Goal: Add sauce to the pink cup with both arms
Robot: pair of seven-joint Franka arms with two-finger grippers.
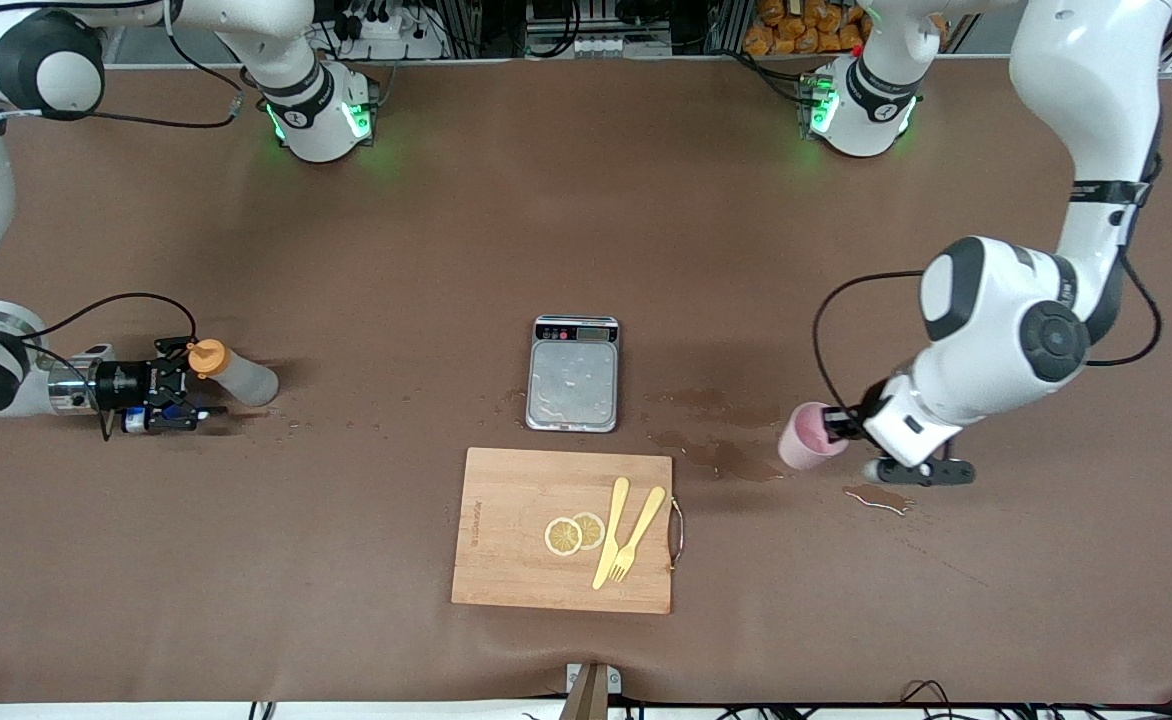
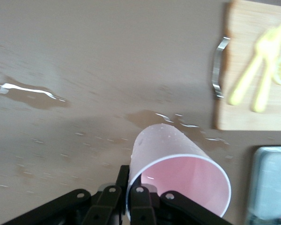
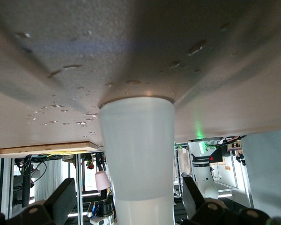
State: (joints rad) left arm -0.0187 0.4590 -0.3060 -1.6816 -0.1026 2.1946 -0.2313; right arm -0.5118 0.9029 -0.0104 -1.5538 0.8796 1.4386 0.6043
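The sauce bottle, translucent grey-white with an orange cap, stands on the table near the right arm's end. My right gripper lies level with the table, its fingers open on either side of the bottle's upper part. In the right wrist view the bottle fills the gap, with space at each finger. My left gripper is shut on the rim of the pink cup, one finger inside and one outside. The cup is tilted, its base toward the front.
A steel-plated scale sits mid-table. A wooden cutting board with lemon slices, a yellow fork and a yellow knife lies nearer the front camera. Wet patches lie between the scale and the cup, and another puddle is beside the left gripper.
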